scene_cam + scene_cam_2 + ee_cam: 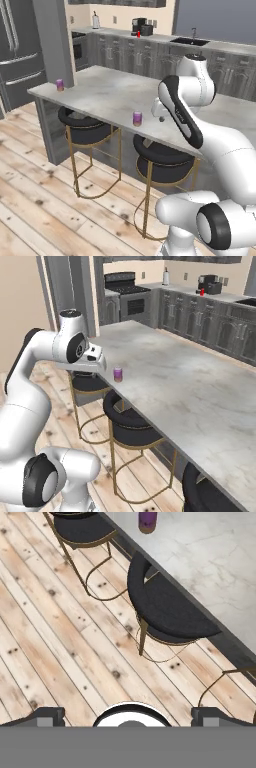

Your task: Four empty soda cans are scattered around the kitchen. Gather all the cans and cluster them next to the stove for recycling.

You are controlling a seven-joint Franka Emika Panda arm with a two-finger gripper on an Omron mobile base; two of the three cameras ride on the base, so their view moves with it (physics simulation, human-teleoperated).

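Purple is the colour you want to track: going left to right across the island counter (105, 95), you have one purple can (60, 84) at the far left corner, well off to the side of the tool, and a second purple can (137, 118) near the front edge, just left of the gripper (161, 111) in the left base view. Both stand upright, long axis vertical, silvery tops up.

Your gripper hangs at the island's front edge, above the black stools (165, 609), its fingers spread as wide as they go and nothing between them. In the hand view the fingertips (47, 716) point down at the plank floor (45, 637), and the near can (148, 521) sits at the top edge of that picture, ahead of the tool and slightly to one side, clearly apart from it. You should judge the coming move on that: the can lies forward over the counter edge, so the hand has to swing out and level before the jaws can straddle it.

Further right and far beyond the tool, a red can (202, 292) stands on the back counter by the coffee machine (209, 284). The stove (123, 287) is along the adjoining wall to the left, well away from the tool.

No label or writing on any can is readable.
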